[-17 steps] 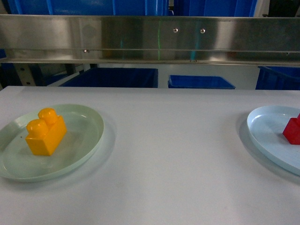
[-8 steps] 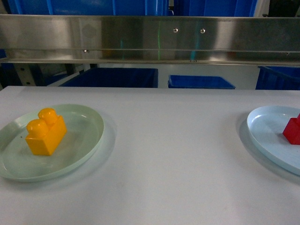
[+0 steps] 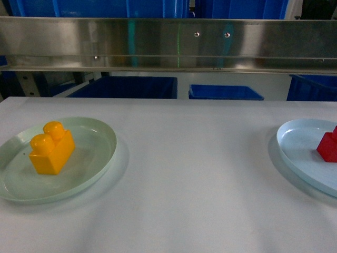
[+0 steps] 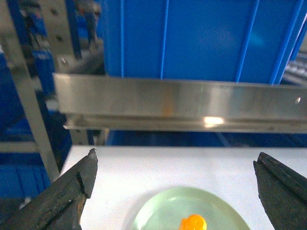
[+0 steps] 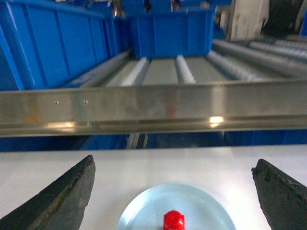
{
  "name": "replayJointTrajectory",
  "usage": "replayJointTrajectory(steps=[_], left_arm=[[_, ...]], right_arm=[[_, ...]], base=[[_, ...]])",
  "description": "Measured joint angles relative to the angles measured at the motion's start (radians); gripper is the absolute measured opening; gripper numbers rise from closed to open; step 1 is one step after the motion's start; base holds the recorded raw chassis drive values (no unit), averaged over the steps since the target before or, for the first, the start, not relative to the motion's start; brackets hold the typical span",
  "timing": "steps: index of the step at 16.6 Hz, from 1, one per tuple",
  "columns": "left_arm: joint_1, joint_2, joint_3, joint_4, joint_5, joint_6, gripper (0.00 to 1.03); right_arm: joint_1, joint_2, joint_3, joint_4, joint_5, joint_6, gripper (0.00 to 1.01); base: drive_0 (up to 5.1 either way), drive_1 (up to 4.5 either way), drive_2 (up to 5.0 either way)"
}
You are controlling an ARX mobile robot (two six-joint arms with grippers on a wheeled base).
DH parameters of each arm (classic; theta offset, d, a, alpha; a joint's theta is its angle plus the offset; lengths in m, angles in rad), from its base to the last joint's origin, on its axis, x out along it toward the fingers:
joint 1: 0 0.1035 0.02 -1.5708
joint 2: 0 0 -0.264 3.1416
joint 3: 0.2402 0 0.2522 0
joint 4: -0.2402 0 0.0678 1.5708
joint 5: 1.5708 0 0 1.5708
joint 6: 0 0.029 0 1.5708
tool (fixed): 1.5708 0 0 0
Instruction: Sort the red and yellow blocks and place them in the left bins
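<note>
An orange-yellow block (image 3: pixel 51 147) with two round studs rests on a pale green plate (image 3: pixel 95 163) at the left of the white table. Its top stud (image 4: pixel 193 223) shows at the bottom of the left wrist view, on the same green plate (image 4: pixel 158 211). A red block (image 3: pixel 328 146) sits on a pale blue plate (image 3: pixel 297 150) at the right edge; the right wrist view shows this red block (image 5: pixel 173 220) on its blue plate (image 5: pixel 144 211). My left gripper (image 4: pixel 175 165) and right gripper (image 5: pixel 172 167) hang open above and short of the blocks, holding nothing. Neither gripper appears in the head view.
A steel rail (image 3: pixel 168 45) runs across behind the table's far edge. Blue bins (image 3: pixel 126 87) (image 3: pixel 225 92) sit beyond and below it, another (image 3: pixel 311 87) at the right. A large blue bin (image 4: pixel 201 38) stands above the rail, and a roller conveyor (image 5: pixel 163 72) lies beyond it.
</note>
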Motion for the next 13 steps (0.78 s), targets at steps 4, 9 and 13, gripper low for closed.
replayJointTrajectory(steps=[4,9,13], left_arm=[[-0.05,0.492,0.218,0.008,0.0,0.027,0.98],[-0.069,0.651,0.211,-0.009,0.065,0.02,0.98],[-0.068,0.635,0.214,-0.009,0.066,0.02,0.98]], right_arm=[[0.028,0.587,0.241,0.044,0.094,0.034,0.98],[0.021,0.626,0.191,0.145,0.148,-0.033,0.98],[0.023,0.632,0.191,0.148,0.142,-0.031,0.98]], base=[[0.0,0.0,0.0],[0.0,0.0,0.0],[0.0,0.0,0.0]])
